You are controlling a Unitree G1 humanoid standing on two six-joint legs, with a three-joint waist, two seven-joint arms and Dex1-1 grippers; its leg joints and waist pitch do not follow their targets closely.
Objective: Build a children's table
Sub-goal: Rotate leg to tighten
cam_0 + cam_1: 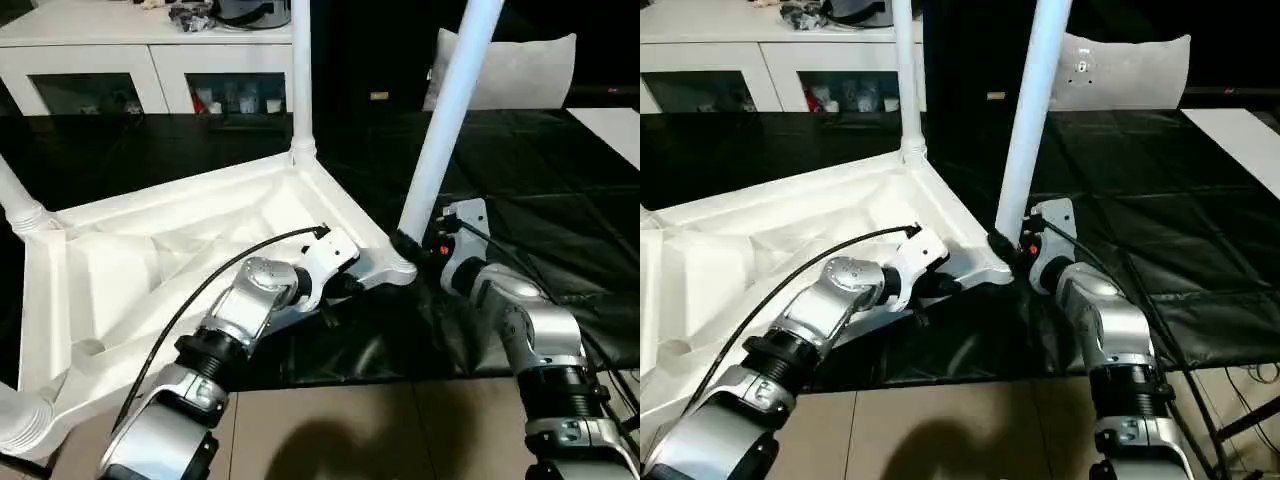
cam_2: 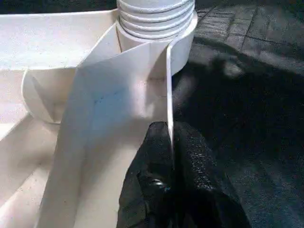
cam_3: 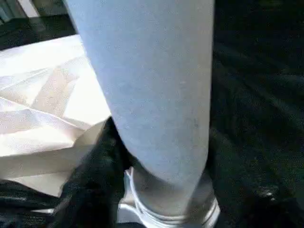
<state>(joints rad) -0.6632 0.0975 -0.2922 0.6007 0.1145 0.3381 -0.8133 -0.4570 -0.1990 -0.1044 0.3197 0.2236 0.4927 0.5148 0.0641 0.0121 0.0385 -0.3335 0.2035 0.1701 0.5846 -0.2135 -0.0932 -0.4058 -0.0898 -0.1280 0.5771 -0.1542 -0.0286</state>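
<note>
My left gripper [image 2: 170, 156]: clamped on tabletop [image 1: 150, 260] rim. My right gripper [image 1: 415, 245]: pinching leg [image 1: 450, 120] base at near-right corner socket.

No legible text, label, brand, number or sign appeared on any surface.
</note>
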